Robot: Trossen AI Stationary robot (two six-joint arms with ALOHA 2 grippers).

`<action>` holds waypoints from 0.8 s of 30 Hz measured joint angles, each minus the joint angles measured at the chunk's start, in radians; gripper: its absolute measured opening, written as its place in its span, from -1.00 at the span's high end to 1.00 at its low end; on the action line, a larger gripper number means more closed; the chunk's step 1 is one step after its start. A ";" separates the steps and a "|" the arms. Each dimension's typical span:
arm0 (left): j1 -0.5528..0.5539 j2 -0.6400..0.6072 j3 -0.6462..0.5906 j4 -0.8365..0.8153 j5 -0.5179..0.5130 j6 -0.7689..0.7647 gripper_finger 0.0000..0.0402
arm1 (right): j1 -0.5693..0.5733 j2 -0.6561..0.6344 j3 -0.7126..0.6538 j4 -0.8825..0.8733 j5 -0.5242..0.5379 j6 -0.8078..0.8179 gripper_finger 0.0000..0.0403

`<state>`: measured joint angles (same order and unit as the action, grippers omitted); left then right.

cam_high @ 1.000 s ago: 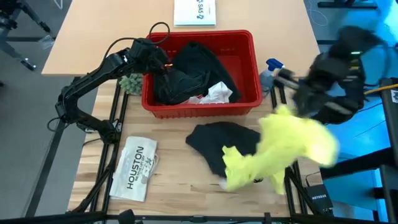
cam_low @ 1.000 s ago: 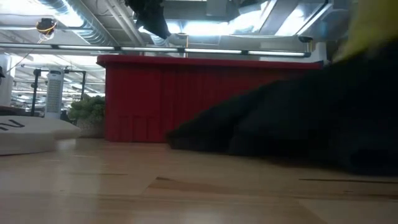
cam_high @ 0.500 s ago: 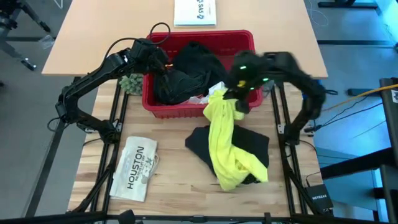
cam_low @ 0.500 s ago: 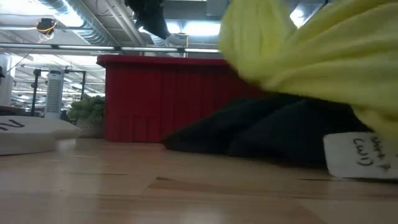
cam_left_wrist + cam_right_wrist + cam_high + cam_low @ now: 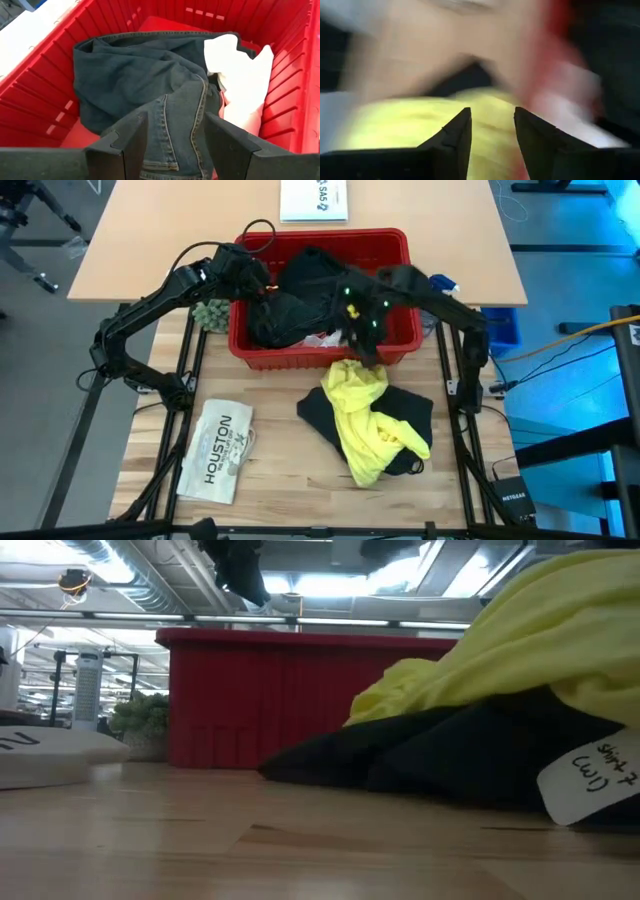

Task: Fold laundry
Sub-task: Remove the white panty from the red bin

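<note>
A red basket at the table's middle holds dark jeans and a white cloth. My left gripper hangs over the basket's left part, open, with nothing between its fingers. The yellow T-shirt lies heaped on a black garment, which is spread on the table in front of the basket. A white tag sticks out of the heap. My right gripper hovers open above the basket's near wall, over the shirt's far end, with nothing between its fingers. My left gripper has its fingers clear above the jeans, pointing at them on a slant from above. They do not touch the denim.
A flat white item printed HOUSTON lies at the near left. A green plant-like thing sits left of the basket, a blue spray bottle to its right, and a white sheet at the far edge.
My right gripper has swung from beyond the table's right edge toward the basket, going down and tipping downward. The yellow T-shirt came with it, first bunched in the air, then hanging in a strip. It has since sunk into a heap on the black garment.
</note>
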<state>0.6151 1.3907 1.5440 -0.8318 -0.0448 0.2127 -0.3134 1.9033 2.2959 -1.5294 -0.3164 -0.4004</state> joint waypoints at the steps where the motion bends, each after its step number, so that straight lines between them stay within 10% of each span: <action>1: 0.000 0.003 0.000 0.002 0.000 0.000 0.09 | -0.026 0.001 0.000 0.015 0.095 0.008 0.34; 11: -0.001 0.056 0.000 -0.034 0.012 0.031 0.09 | -0.300 0.117 -0.002 0.047 0.117 0.031 0.34; 24: -0.028 0.047 0.000 -0.030 0.070 0.078 0.09 | -0.354 0.268 -0.257 0.079 0.020 0.010 0.02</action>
<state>0.5866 1.4372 1.5438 -0.8622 0.0250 0.2911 -0.6678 2.1714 2.0388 -1.4499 -0.2969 -0.3901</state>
